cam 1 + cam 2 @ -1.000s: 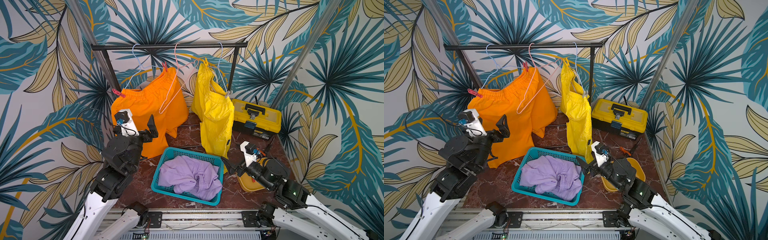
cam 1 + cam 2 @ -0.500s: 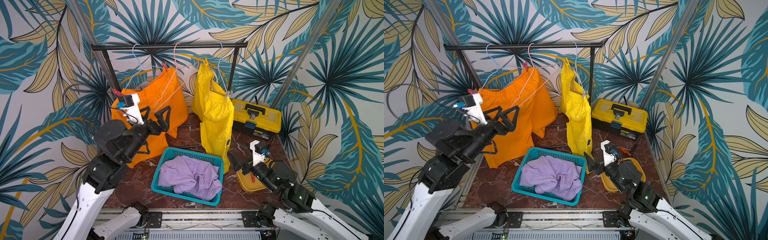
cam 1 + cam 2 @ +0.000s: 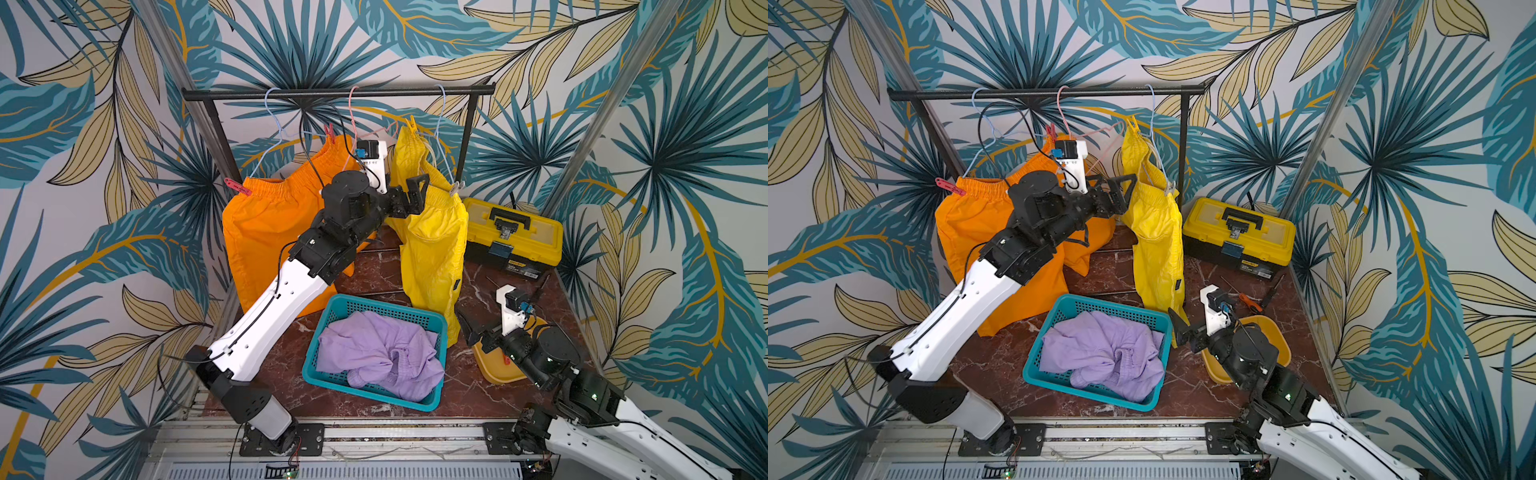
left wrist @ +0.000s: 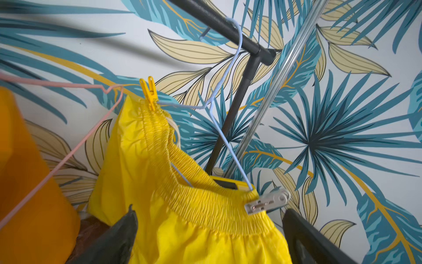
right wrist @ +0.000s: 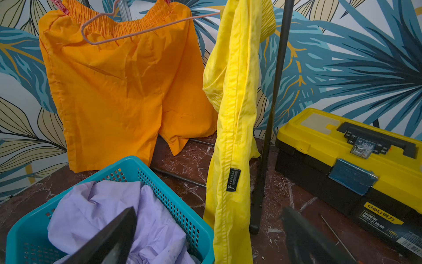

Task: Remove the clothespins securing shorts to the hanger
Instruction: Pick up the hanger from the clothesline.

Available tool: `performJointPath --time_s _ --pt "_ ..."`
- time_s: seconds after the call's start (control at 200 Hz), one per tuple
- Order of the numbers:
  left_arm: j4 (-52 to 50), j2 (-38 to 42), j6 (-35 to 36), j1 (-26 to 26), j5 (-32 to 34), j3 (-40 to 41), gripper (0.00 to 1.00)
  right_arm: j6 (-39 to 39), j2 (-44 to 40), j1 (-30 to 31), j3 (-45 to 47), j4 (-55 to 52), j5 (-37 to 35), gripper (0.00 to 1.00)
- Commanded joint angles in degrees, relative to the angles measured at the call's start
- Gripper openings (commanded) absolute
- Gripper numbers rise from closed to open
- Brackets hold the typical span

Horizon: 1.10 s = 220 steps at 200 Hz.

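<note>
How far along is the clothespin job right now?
Done: lilac shorts lie in the basket. In hand: the open, empty left gripper faces the yellow shorts' waistband. Left: their yellow pin and grey pin, plus two red pins on the orange shorts.

I see thin, crinkled yellow cloth shorts (image 4: 187,233) with a ribbed elastic waist, a glossy yellow plastic clothespin (image 4: 149,92), a pale translucent plastic clothespin (image 4: 267,202), a matt black metal rail (image 4: 228,26), a perforated teal plastic basket (image 5: 164,182) and a polished, veined dark-red tabletop (image 5: 194,155).
</note>
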<state>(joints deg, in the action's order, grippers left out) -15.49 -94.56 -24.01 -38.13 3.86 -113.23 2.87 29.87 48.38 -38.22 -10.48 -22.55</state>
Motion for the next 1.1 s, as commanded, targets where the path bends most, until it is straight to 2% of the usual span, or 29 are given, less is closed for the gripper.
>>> performJointPath --time_s 0.0,0.265,0.521,0.716,0.861,1.096 --pt "4.1 -6.0 0.6 -0.4 1.4 -7.5 1.00 1.1 0.2 0.1 1.7 1.9 0.0 0.99" --pt "4.1 -20.1 2.1 -0.2 0.1 -23.7 1.00 1.3 0.3 0.1 3.5 3.7 1.5 1.00" --pt "4.6 -31.7 3.6 -0.3 4.0 -39.4 1.00 0.0 1.8 0.1 3.7 4.2 1.9 1.00" --pt "9.8 -35.8 5.0 -0.7 5.5 -40.9 0.99 -1.1 2.1 0.1 3.9 3.1 0.7 1.00" --pt "12.3 -37.1 5.8 -0.7 6.9 -40.7 0.82 -1.6 1.7 0.1 4.1 2.9 0.4 1.00" --pt "15.0 -37.7 4.9 -0.7 4.9 -40.6 0.34 -2.0 1.9 0.1 4.5 3.1 0.4 1.00"
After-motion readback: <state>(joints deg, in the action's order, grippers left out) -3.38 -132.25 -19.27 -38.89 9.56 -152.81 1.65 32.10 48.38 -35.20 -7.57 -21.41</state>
